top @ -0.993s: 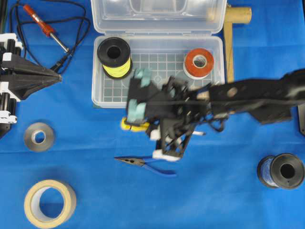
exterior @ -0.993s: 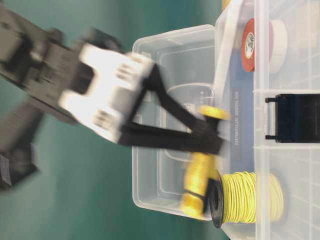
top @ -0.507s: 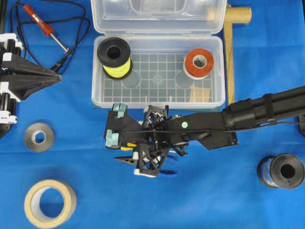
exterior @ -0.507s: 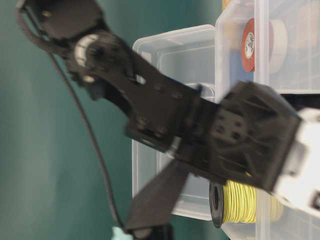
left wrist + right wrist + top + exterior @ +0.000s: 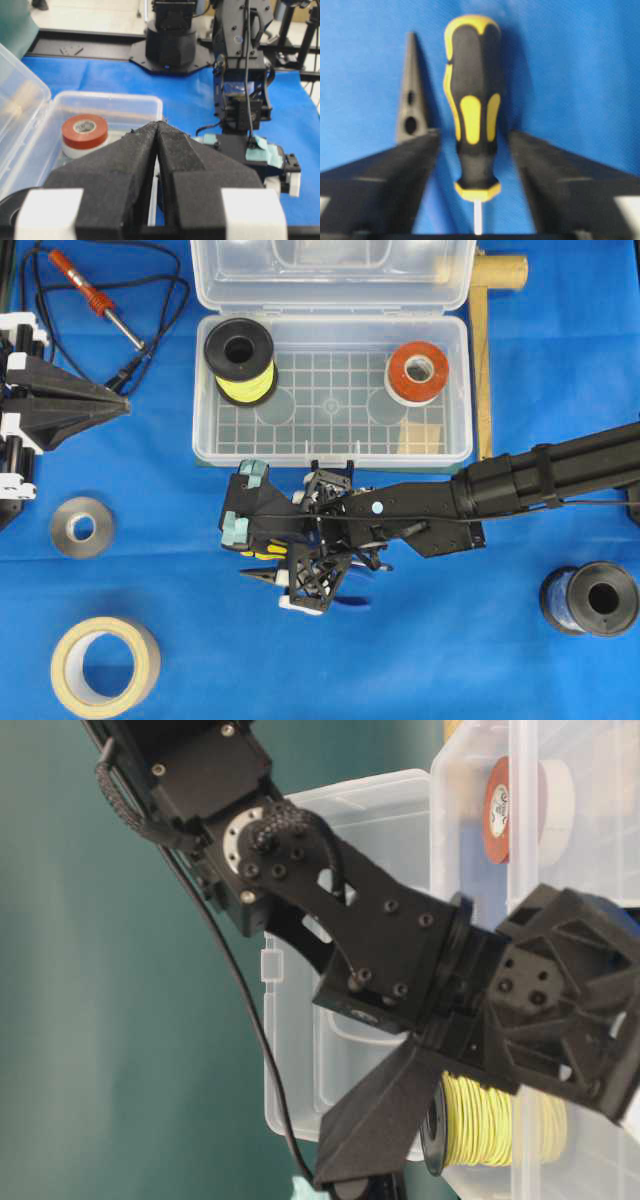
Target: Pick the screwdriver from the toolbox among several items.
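The screwdriver [image 5: 472,110], with its yellow-and-black handle, lies on the blue cloth in front of the toolbox [image 5: 330,455]. Only a sliver of its yellow [image 5: 264,553] shows under the arm in the overhead view. My right gripper [image 5: 475,137] is open, one finger on each side of the handle and not touching it. It [image 5: 252,543] reaches across from the right. The pliers' tip [image 5: 410,105] lies just left of the handle. My left gripper [image 5: 125,405] rests at the left edge, shut and empty [image 5: 159,125].
The toolbox holds a yellow wire spool [image 5: 240,360] and a red tape roll [image 5: 417,370]. A soldering iron [image 5: 90,295], grey tape roll [image 5: 82,527], masking tape [image 5: 105,665], blue wire spool [image 5: 590,598] and wooden mallet [image 5: 485,330] lie around it.
My right gripper came down from over the toolbox's front edge with the screwdriver. The screwdriver now lies on the cloth between open jaws. The left arm has not moved.
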`<state>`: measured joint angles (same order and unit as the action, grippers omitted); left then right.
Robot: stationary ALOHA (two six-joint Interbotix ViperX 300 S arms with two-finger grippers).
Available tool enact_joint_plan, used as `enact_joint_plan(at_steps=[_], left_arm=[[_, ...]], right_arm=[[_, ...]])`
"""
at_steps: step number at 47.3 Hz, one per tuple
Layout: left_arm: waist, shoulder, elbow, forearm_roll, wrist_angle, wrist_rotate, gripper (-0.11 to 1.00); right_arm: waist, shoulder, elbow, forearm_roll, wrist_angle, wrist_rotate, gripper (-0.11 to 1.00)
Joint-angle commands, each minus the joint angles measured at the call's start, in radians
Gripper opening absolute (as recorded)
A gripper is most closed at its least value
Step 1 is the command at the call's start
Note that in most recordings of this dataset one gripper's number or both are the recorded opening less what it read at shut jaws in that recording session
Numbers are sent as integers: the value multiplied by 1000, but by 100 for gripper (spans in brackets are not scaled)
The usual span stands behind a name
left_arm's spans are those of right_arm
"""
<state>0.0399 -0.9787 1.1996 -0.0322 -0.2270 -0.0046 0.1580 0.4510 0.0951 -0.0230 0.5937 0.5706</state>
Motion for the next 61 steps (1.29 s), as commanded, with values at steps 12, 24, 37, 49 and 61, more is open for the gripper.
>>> enact_joint_plan(at_steps=[12, 24, 37, 49, 61], left_arm=[[2, -28, -8, -2, 18, 0, 0], [2, -29, -5, -2, 26, -2, 0], [2, -25, -3, -2, 26, -2, 0], [2, -21, 0, -2, 18, -2, 0], [2, -20, 0, -2, 15, -2, 0]], right_arm=[[0, -316, 12, -127, 153, 0, 75], [26, -635, 216, -262, 183, 11, 75], [26, -1003, 541, -322, 29, 35, 75], [23, -1336, 830, -394, -67, 37, 75], [2, -1529, 1043, -422, -173, 37, 75]])
